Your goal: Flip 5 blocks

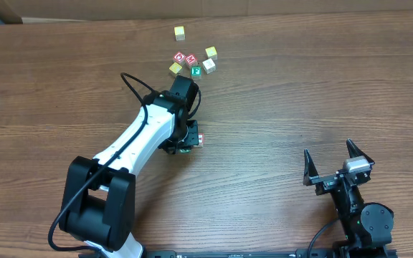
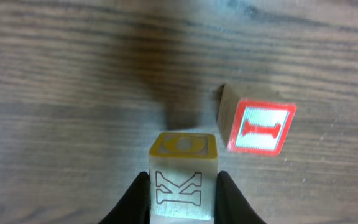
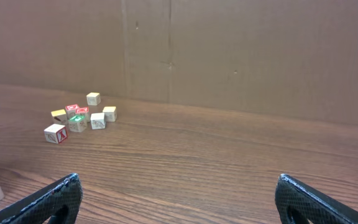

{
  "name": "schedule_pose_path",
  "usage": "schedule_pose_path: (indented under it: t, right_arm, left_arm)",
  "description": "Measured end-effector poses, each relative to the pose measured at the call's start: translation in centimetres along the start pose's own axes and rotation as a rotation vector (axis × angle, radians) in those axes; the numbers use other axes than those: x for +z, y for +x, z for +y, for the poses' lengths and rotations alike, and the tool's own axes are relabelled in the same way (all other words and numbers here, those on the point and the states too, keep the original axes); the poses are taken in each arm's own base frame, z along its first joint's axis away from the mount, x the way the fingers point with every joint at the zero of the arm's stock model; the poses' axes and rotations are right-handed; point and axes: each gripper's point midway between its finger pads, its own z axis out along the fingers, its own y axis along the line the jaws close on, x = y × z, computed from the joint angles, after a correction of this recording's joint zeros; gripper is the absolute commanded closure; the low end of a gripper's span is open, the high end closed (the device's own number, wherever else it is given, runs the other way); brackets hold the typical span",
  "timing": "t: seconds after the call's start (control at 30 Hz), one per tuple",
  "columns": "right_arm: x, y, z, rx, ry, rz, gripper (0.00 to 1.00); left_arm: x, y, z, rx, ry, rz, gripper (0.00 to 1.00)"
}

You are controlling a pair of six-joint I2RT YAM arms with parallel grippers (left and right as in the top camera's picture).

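Wood table (image 1: 278, 86) | left tool (image 2: 183, 186) clamps K block (image 2: 182, 165) | red I block (image 2: 258, 127) just beside it | right tool (image 3: 178, 183) released

K block (image 2: 184, 186): we see pale wood, a dark letter, a yellow top
I block (image 2: 258, 127): we see red on white
Table (image 2: 73, 74): brown stripes

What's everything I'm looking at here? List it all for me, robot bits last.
K cube: one, yellow top, clamped in the left gripper.
I cube: one, red print, on the table beside the K cube, apart.
F cube: one, green print, far group.
other cubes: six, red, yellow, pale, around the F cube.
table: one, brown wood.
cardboard wall: one, brown, behind the table.
left gripper: one, black fingers, shut on the K cube.
right gripper: one, black, open, empty.
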Motion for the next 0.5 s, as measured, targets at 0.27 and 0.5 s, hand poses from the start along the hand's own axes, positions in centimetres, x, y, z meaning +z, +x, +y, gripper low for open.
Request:
schedule_pose_path:
  t: [0.27,0.5]
  right_arm:
    - [0.00,0.00,0.00,0.000,0.000,0.000,0.00]
    - [0.00,-0.01,0.01,0.001,0.000,0.000,0.00]
  left_arm:
    - [0.29,-0.89,0.03,-0.014,-0.005,-0.044,0.81]
    - [0.29,-0.97,0.21,-0.015,-0.015,-0.049,0.80]
